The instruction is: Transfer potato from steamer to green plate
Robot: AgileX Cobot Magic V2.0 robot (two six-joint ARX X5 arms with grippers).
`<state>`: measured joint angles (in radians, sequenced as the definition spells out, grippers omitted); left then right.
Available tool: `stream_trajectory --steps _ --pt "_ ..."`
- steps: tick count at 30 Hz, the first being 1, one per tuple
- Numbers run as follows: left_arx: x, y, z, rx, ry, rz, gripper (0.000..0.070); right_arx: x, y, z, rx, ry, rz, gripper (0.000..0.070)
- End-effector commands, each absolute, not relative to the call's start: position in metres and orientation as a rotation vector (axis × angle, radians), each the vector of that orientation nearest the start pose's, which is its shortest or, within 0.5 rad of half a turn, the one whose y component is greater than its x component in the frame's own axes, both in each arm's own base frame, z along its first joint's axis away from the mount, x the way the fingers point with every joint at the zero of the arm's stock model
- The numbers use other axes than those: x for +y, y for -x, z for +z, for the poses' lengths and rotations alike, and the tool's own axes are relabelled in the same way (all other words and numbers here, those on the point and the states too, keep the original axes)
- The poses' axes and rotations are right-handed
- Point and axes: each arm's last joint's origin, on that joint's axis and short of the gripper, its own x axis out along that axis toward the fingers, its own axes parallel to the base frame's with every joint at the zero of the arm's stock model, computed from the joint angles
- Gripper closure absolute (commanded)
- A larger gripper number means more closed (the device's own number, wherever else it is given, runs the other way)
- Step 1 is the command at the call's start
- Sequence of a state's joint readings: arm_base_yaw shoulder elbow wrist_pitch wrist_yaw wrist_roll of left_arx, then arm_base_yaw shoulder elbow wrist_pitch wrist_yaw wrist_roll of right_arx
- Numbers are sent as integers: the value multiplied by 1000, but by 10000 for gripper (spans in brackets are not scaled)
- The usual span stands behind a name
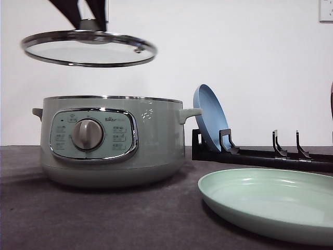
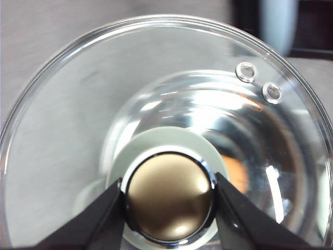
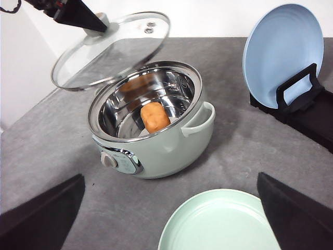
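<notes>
My left pincer (image 2: pixel 169 200) is pinched tight on the shiny brown knob (image 2: pixel 169 202) of the round glass lid with the steel rim (image 1: pixel 88 48). I hold the lid up in the air, at the upper left of the front picture, above the big pale green steamer pot with the dial (image 1: pixel 112 140). My right pincer (image 3: pixel 166 213) is wide open and holds nothing; its two dark fingers (image 3: pixel 39 213) sit at the bottom corners of its own picture.

The orange-brown lumpy potato (image 3: pixel 155 116) lies at the bottom of the steamer's shiny bowl. The wide pale green plate (image 1: pixel 270 205) waits on the grey table (image 1: pixel 104 219), at the lower right of the front picture. It has nothing on it.

Here is what I think could go wrong. The knob is smooth and round, so the lid might slip and fall back on the pot. The lid hangs partly over the opening, so my right arm could bump it going in. The bowl is deep, and the potato could roll away. I could also mix up the plates: the light blue plate (image 1: pixel 210 117) stands in the black rack (image 1: pixel 260 155) close by.
</notes>
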<state>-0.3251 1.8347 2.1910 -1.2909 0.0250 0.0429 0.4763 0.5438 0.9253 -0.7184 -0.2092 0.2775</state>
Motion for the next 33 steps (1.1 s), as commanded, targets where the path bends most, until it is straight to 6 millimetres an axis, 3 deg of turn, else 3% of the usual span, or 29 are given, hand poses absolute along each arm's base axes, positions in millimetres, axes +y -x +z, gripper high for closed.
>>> stream_trajectory --steps 1,11,19,26,33 --pt "-105 -338 435 854 -165 -320 700 47 -77 358 423 -222 633 12" --pt "-35 -352 435 864 -74 -129 700 47 -77 358 422 -221 633 12" --pt "8 -354 435 871 -21 -16 700 48 -78 358 418 -195 638 12" --pt "26 -353 435 871 1 32 700 56 -94 355 481 -182 637 13" --pt "30 -353 435 871 6 41 700 83 -139 356 614 -120 685 14"
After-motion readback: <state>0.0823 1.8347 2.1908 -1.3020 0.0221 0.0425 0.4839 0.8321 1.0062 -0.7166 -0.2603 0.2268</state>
